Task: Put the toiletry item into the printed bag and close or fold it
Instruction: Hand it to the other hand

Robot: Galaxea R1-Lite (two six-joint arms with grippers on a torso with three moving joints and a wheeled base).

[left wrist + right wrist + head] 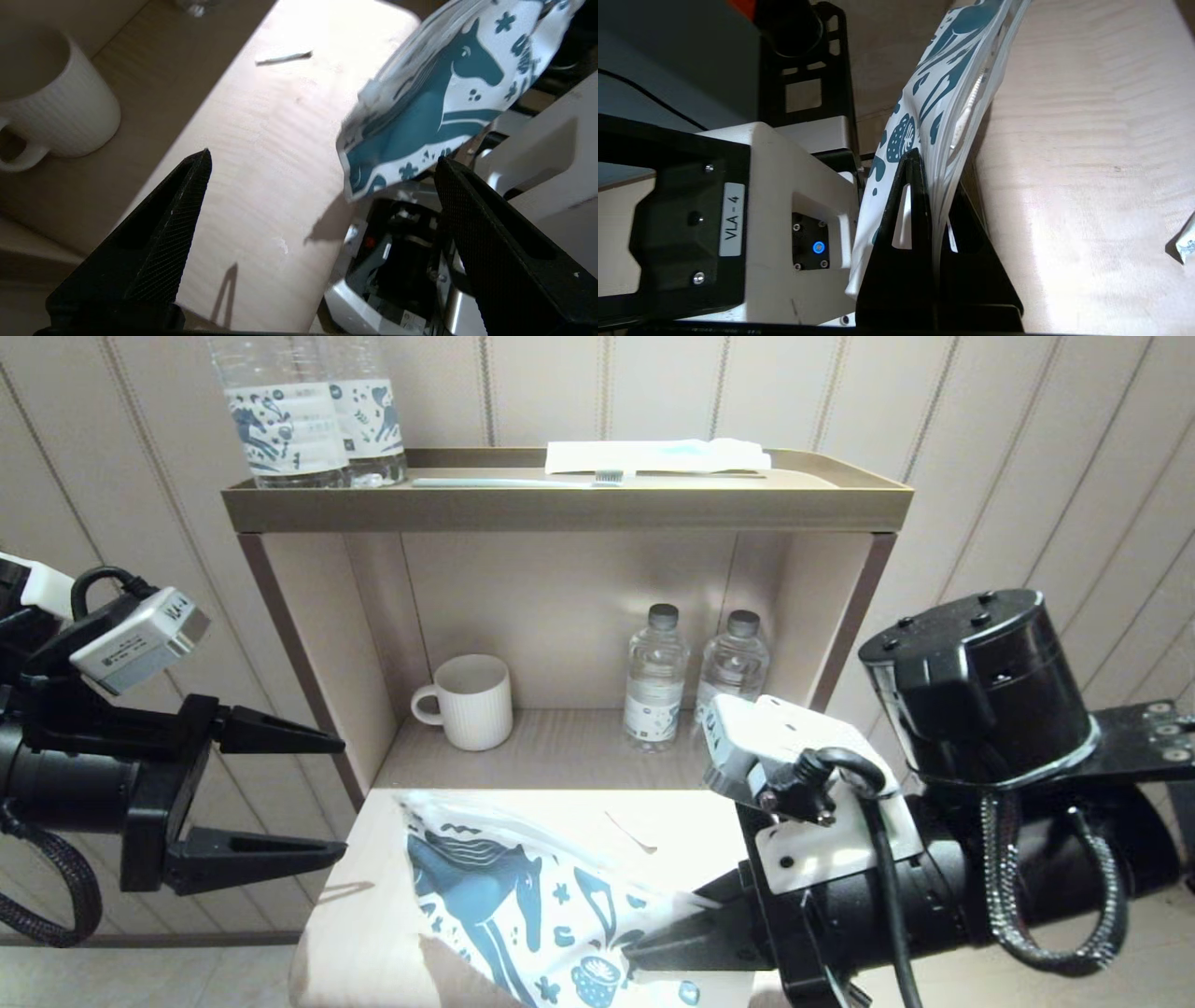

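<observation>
The printed bag (509,896), white with a dark blue horse, hangs tilted above the pale table top (364,933). My right gripper (639,950) is shut on its right end. In the right wrist view the two black fingers (936,172) pinch the printed bag (934,79). A white toothed edge (973,100) shows between the bag's layers and looks like the toiletry item. My left gripper (342,795) stands open to the left of the table, apart from the bag. In the left wrist view the left gripper (322,157) holds nothing, and the bag's free end (420,112) hangs just beyond its fingertips.
Behind the table is a shelf niche with a white mug (471,700) and two small water bottles (658,677). The top tray (560,509) carries two horse-label bottles (308,420), a pale blue toothbrush (513,482) and a white packet (653,455). A small white scrap (630,833) lies on the table.
</observation>
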